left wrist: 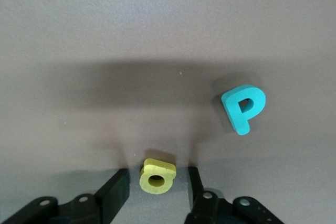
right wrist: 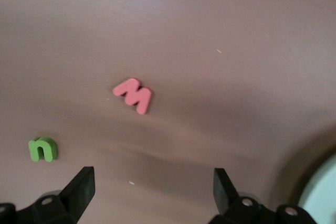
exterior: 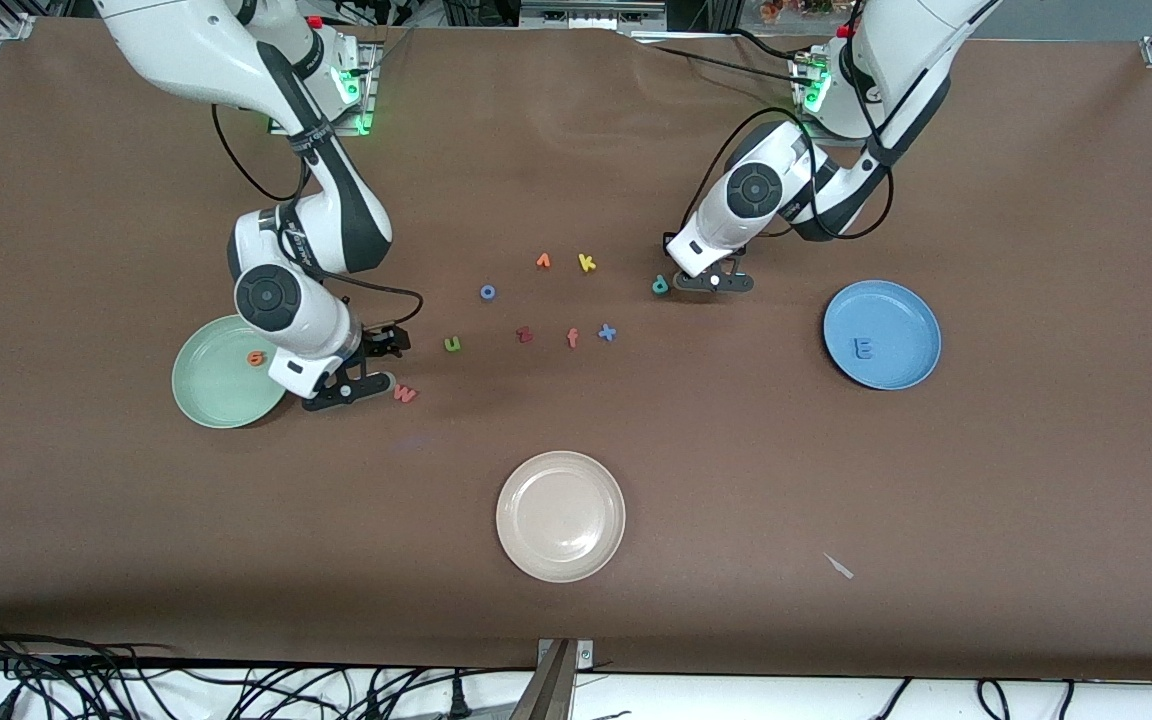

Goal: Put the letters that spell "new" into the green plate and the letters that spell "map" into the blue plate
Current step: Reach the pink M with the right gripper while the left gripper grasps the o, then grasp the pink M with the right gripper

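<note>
Down at the table by the left arm's end of the letter scatter, the left gripper straddles the yellow "a". Its jaws stand either side with a sliver of gap each, not gripping. From the front view the gripper hides that letter altogether. The teal "p" lies just beside it, apart from the fingers. The blue "m" is hard to read against the blue plate it lies in.

The right gripper hangs spread wide and empty just beside the green plate, whose rim its arm partly covers; the orange "e" lies inside. The pink "w" sits just off that gripper, with bare brown table all round it. The green "n" lies farther from the front camera than the "w". The cream plate lies nearest the front camera, well apart from everything.
</note>
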`<action>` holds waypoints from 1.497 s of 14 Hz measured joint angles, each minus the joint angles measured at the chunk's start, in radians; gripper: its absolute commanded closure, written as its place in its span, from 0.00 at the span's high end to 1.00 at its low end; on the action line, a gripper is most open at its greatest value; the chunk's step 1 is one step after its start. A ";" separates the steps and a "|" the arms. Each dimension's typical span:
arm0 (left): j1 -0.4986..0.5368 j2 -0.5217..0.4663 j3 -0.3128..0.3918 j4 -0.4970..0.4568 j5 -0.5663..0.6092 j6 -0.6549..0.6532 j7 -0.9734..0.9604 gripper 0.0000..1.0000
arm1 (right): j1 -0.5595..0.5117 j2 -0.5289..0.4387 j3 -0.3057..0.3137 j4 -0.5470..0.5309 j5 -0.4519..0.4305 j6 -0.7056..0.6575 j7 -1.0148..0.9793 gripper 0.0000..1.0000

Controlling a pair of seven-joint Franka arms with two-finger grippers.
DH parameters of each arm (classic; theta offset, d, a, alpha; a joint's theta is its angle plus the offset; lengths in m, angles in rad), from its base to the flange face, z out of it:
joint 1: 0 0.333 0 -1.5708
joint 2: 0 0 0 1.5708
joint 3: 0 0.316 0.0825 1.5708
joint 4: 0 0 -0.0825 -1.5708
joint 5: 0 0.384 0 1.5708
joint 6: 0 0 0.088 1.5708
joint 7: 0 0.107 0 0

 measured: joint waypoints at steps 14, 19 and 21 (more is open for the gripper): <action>-0.007 0.002 0.003 0.023 0.002 0.000 -0.023 0.37 | 0.010 0.129 0.025 0.085 -0.002 0.121 -0.314 0.96; -0.034 0.002 0.003 0.023 0.002 0.000 -0.051 0.37 | 0.009 0.141 0.024 0.098 -0.018 0.124 -0.366 0.76; -0.036 0.002 0.004 0.023 0.002 0.000 -0.053 0.32 | 0.009 0.149 0.024 0.101 -0.022 0.124 -0.373 0.66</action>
